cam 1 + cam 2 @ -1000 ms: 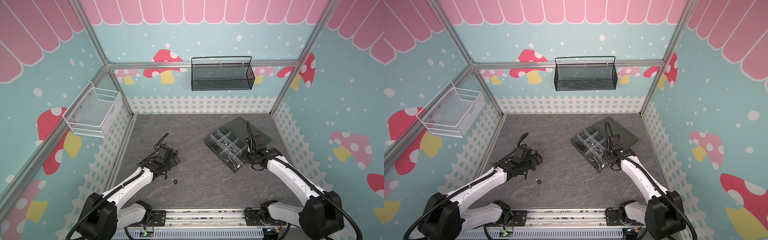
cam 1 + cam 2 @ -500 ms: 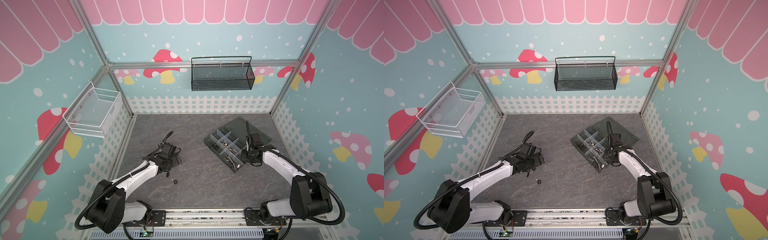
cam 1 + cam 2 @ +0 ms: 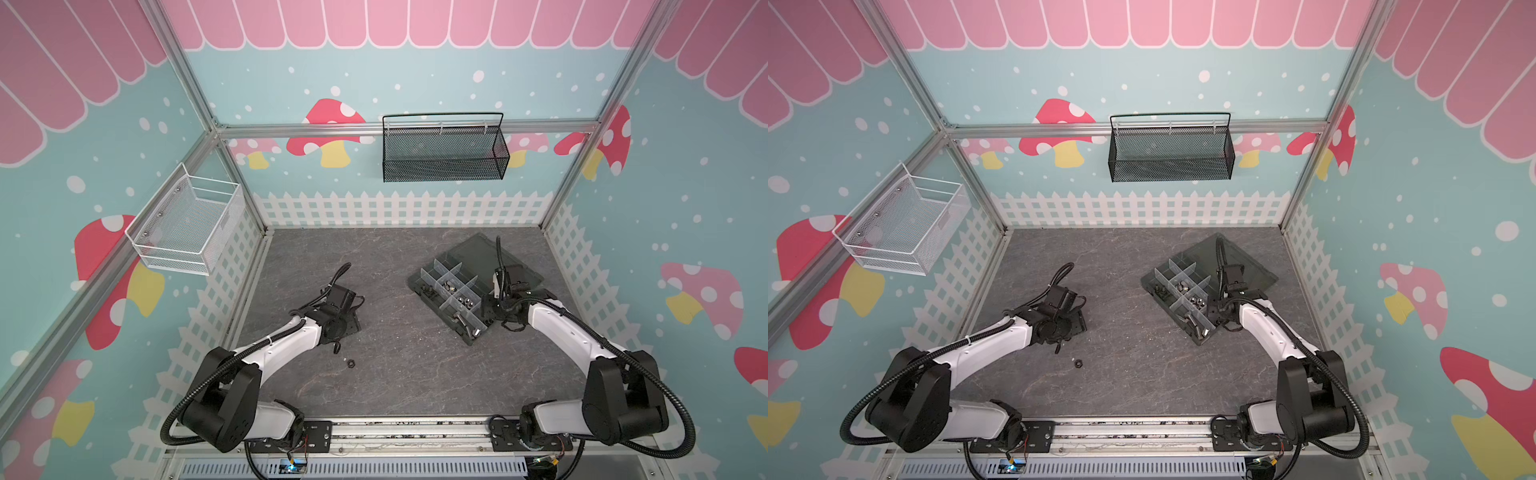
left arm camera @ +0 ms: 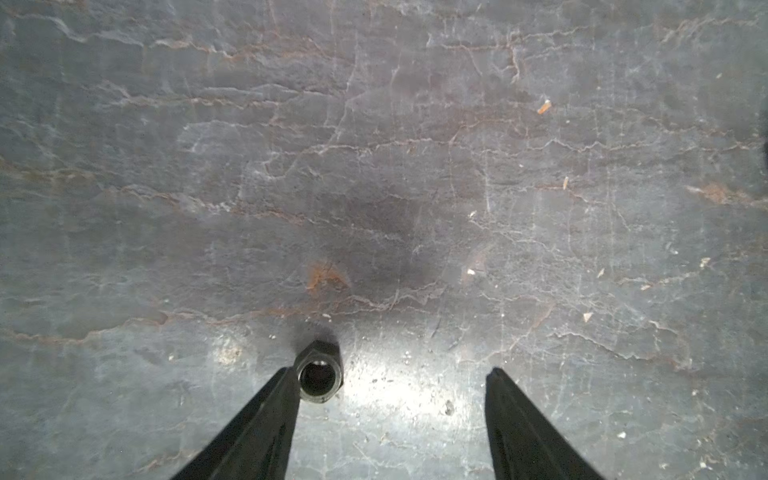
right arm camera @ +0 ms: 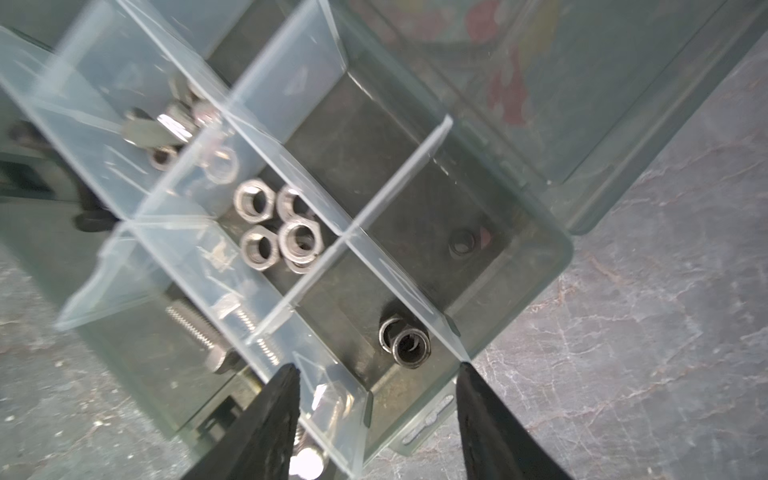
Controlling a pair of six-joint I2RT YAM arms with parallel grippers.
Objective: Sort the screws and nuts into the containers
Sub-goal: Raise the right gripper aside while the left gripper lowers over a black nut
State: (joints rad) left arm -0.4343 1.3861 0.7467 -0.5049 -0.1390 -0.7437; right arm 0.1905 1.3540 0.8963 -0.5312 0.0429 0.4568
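Black and tapered, the left gripper's (image 4: 390,370) jaws stand apart with nothing between them. A black hexagonal metal nut (image 4: 319,371) sits right against the tip of one finger (image 4: 266,415), far off-centre in the gap. I cannot tell whether it touches. It lies flat on the grey stone-patterned bench (image 4: 415,166), with its bore pointing up toward the wrist camera. As a squat ring it has no long axis to speak of, so I judge that only centring matters. The jaws must shift sideways toward that finger until the nut is midway, then close across its flats.

The right gripper's (image 5: 377,366) jaws are likewise parted and empty. They hang over a middle compartment along one end of the dark grey translucent plastic organizer box (image 5: 552,266) with clear dividers. Black nuts (image 5: 409,343) lie in that compartment just beyond the tips. Silver nuts (image 5: 276,226) fill a neighbouring one, and silver threaded screws (image 5: 199,328) lie in another.

In both top views the loose nut lies well apart from the box, on the left arm's side, so the left arm is much the nearer.
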